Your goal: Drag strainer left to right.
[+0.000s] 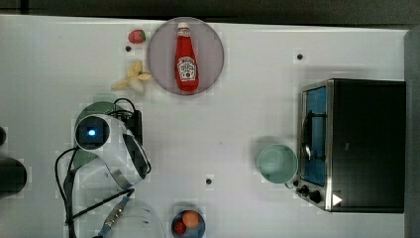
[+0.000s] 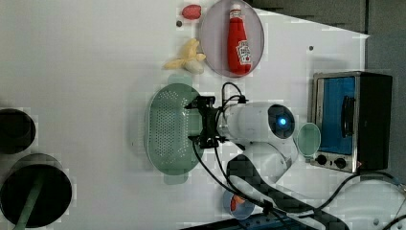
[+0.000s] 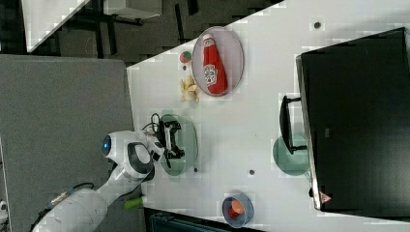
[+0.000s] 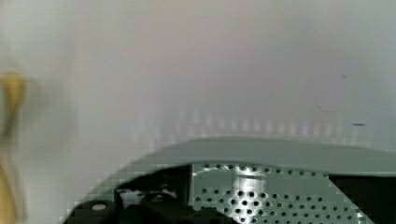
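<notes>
White table (image 2: pixel 95 57), muted-green perforated strainer (image 2: pixel 167 129), rim tab, end effector (image 2: pixel 203 122) wide open above, gripping nothing

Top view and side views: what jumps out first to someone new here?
The red ketchup bottle lying on the grey plate at the top view's upper middle. Next, the white arm, its open gripper over the green strainer on the left view's centre. Then the black toaster oven at the top view's right, with the mint cup beside it.
</notes>
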Robot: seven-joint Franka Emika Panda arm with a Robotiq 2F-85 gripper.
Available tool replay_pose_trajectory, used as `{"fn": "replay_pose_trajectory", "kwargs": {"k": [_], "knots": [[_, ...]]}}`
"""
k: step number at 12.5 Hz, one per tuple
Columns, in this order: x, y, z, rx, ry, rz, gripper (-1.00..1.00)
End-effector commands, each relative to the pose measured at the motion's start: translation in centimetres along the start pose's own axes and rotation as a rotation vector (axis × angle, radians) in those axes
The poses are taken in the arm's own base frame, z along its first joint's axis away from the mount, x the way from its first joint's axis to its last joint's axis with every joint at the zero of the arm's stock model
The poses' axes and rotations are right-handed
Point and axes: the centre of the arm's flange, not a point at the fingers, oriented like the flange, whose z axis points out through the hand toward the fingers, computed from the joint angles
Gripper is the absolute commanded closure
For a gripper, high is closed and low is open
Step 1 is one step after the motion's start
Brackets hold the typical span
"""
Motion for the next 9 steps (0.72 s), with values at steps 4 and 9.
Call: {"fn": "replay_pose_trajectory", "kwargs": {"k": [4, 9], "knots": [[7.2, 0.0, -1.2, -0.006, 0.037, 0.1, -1.0], [13.9, -0.6, -1.1, -0.019, 0.062, 0.063, -1.0]]}}
